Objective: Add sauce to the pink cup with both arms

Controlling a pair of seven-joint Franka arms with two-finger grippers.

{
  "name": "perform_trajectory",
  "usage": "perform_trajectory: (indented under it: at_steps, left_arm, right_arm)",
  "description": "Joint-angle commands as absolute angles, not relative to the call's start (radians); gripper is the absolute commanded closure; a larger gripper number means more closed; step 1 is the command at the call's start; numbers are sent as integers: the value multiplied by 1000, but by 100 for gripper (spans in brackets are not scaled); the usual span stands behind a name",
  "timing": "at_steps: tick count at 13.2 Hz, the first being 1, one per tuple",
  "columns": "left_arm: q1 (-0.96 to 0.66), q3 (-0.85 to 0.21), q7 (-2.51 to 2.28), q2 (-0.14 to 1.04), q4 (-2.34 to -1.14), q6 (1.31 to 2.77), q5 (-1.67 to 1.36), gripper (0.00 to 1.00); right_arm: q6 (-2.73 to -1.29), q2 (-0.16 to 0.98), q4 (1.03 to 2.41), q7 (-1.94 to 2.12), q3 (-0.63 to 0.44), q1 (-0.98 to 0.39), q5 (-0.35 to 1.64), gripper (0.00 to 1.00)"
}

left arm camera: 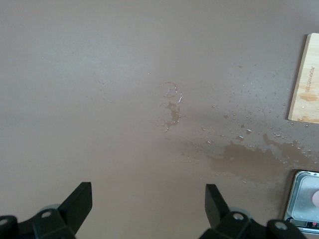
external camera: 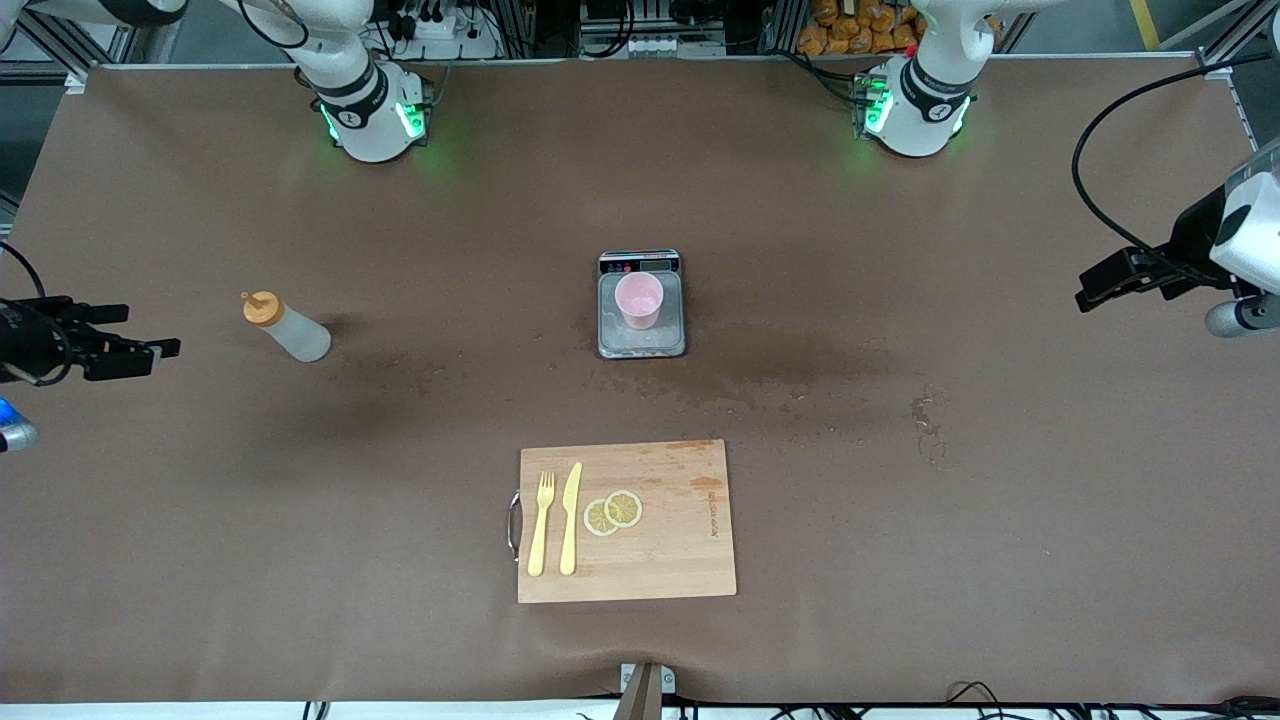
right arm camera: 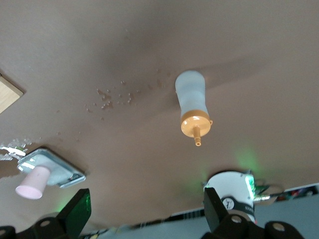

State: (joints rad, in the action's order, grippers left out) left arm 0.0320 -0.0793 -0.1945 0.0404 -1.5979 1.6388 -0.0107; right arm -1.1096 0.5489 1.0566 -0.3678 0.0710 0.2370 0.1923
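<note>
Ahead of the right gripper's (right arm camera: 144,211) spread, empty fingers (right arm camera: 75,211) stands the sauce (right arm camera: 192,102) upright on the table (external camera: 900,500). The left gripper (left arm camera: 148,206), fingers also apart, hovers over wet table; the pink cup (external camera: 638,300) sits on a grey scale (external camera: 641,345).

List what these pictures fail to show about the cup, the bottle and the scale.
- Cup: whether it already holds sauce; the front view is too small, and the right wrist view shows only its outside.
- Bottle: its fill level; the translucent wall gives no clear line in any view.
- Scale: the display reading is too small in the front view; the left wrist view cuts it off at the edge.
- Both arms are at the table's ends, fingers open.
</note>
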Motion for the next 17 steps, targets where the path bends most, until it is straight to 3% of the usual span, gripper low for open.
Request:
perform_trajectory:
  at_steps: [1, 6, 12, 17]
  left_arm:
    - [40, -81, -175, 31, -1598, 1626, -14, 0]
    - [41, -83, -175, 31, -1598, 1626, -15, 0]
    - [41, -83, -175, 37, -1598, 1626, -15, 0]
    - [40, -83, -175, 38, -1601, 1626, -15, 0]
  right_arm:
    - [-1160, 439, 1091, -350, 66, 134, 111, 0]
    - [-1198, 364, 1120, -350, 66, 38, 109, 0]
    - [-1523, 45, 1549, -158, 57, 44, 89, 0]
    - [-1569, 12, 1552, -153, 57, 46, 29, 0]
